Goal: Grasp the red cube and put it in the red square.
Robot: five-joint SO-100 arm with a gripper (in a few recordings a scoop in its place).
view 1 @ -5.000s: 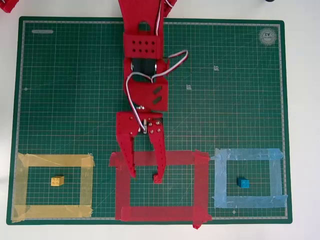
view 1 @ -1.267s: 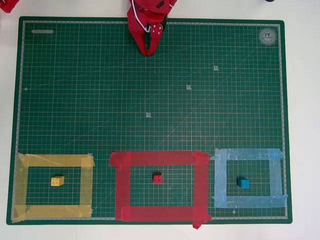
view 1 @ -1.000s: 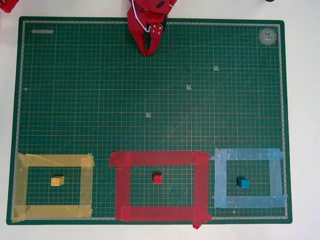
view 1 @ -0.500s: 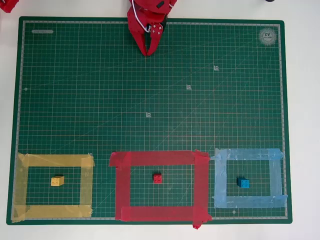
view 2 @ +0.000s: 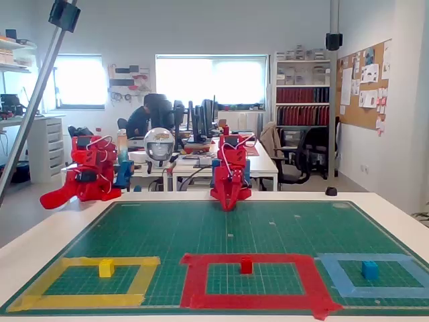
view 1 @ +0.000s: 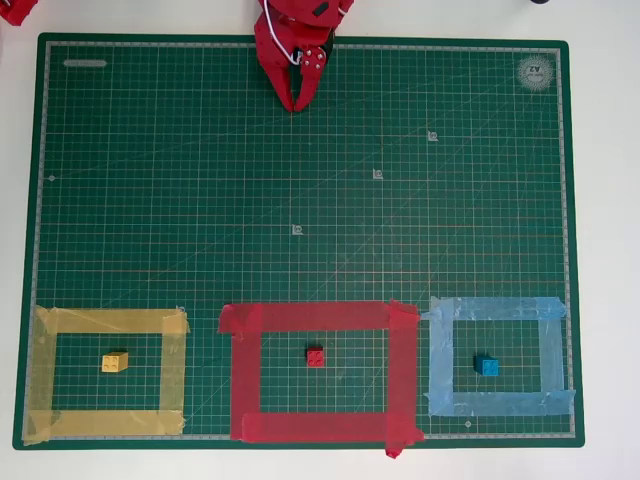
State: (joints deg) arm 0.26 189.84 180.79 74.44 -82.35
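Red cube (view 1: pixel 315 356) is seen resting on the green mat (view 1: pixel 150 200) inside the red square (view 1: pixel 243 370) — clear of the tape on every side. Well apart, at the mat's far edge, the gripper (view 1: pixel 297 104) is folded back, its fingers (view 1: pixel 285 90) brought together at the tips, nothing held between them.

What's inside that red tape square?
Just the red cube on bare green mat, near the middle of the red square. Nothing covers it; the gripper is far off.
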